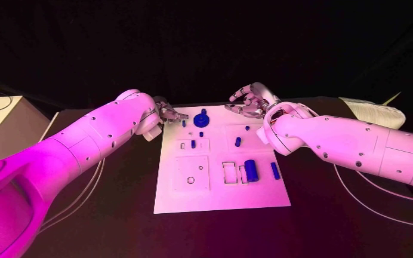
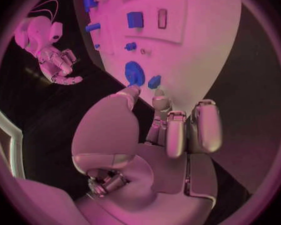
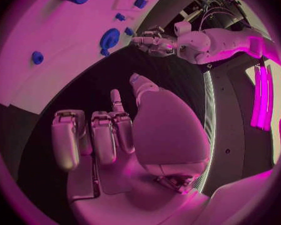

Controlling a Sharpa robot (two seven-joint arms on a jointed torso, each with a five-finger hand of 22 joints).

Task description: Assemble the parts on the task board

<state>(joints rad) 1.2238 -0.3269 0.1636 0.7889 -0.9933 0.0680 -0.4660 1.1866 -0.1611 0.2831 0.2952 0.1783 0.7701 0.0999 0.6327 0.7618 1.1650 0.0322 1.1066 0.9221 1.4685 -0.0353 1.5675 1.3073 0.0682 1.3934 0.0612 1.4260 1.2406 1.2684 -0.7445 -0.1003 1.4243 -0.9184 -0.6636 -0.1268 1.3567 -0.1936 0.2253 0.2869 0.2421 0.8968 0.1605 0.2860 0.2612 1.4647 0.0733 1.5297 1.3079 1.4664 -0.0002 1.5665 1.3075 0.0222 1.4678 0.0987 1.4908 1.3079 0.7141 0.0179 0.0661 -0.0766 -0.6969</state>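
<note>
Several blue parts lie on the white board [image 1: 219, 201], which sits in the middle of the black tabletop [image 1: 103, 222]. A round disc [image 1: 189, 120] with a small knob rests near the board's far left corner, and a small peg [image 1: 202, 133] lies just beside it, nearer the robot. A short peg [image 1: 237, 141] lies further toward the middle. A thick cylinder [image 1: 251, 170] stands or lies beside a rectangular slot in the near right part, and a thin bar [image 1: 276, 170] lies just right of it. Outlined square recesses mark the board's left half.

The left hand [image 1: 169, 114] hovers at the board's far left corner, just beside the disc. In the left wrist view its thumb tip [image 2: 132, 91] reaches right up to the disc's edge, though whether it touches I cannot tell; the index finger reaches out over the board's edge toward the small peg, the other fingers [image 2: 178, 132] are curled in, and nothing sits between them and the thumb.

The right hand [image 1: 247, 101] hangs past the board's far edge, over the dark tabletop, well apart from the parts. Its fingers [image 3: 93, 137] are curled in loosely next to one another, the thumb stretched forward, and it holds nothing.
</note>
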